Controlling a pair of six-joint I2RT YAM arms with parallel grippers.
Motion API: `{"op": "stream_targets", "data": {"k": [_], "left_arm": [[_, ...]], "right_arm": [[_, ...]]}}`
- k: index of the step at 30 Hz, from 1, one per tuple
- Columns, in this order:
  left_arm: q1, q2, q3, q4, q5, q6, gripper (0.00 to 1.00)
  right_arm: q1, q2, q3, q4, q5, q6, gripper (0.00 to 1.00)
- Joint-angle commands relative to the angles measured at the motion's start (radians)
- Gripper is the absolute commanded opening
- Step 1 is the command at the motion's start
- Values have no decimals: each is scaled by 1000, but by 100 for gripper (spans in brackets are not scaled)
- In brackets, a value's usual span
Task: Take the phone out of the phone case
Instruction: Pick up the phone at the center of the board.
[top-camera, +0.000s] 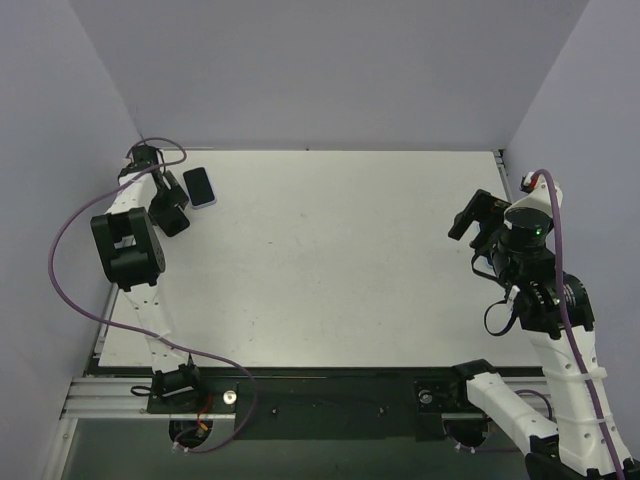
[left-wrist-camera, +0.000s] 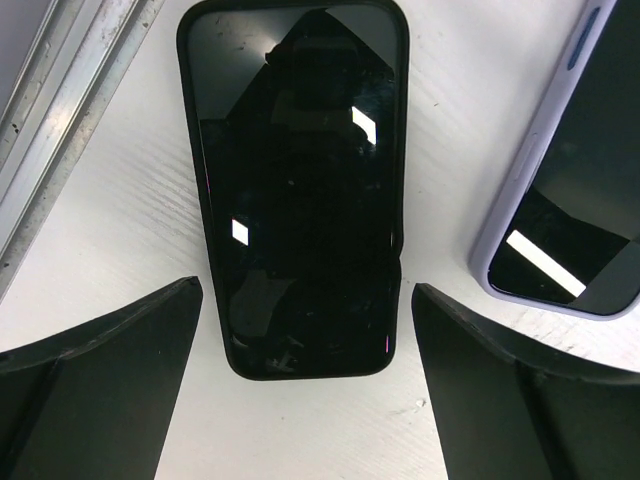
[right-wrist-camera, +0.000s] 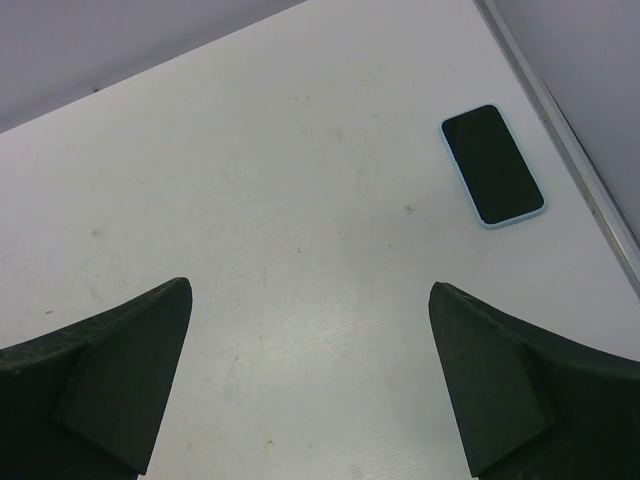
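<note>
A black phone in a black case (left-wrist-camera: 298, 190) lies flat on the white table, screen up. My left gripper (left-wrist-camera: 307, 285) hangs over its near end, open, with one finger on each side and neither touching it. Just to its right lies a second phone in a lavender case (left-wrist-camera: 575, 230), also screen up. From above, the lavender-cased phone (top-camera: 200, 187) shows at the back left beside my left gripper (top-camera: 168, 195), which hides most of the black phone. My right gripper (top-camera: 465, 220) is open over the right side of the table, holding nothing.
The metal table rail (left-wrist-camera: 60, 110) runs close to the left of the black phone, with the left wall beyond it. The right wrist view shows a phone in a pale blue case (right-wrist-camera: 492, 165) near a table edge (right-wrist-camera: 580, 190). A purple cable (top-camera: 60, 260) loops beside the left arm.
</note>
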Motion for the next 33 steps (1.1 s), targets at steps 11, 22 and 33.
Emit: {"op": "stream_targets", "data": {"k": [11, 22, 33], "left_arm": [[13, 75, 71, -33, 27, 27, 97], [8, 94, 44, -29, -10, 2, 70], [-30, -102, -152, 0, -72, 15, 0]], "right_arm": [[2, 16, 32, 26, -28, 2, 100], [3, -37, 25, 3, -12, 13, 100], [0, -30, 3, 0, -24, -25, 100]]}}
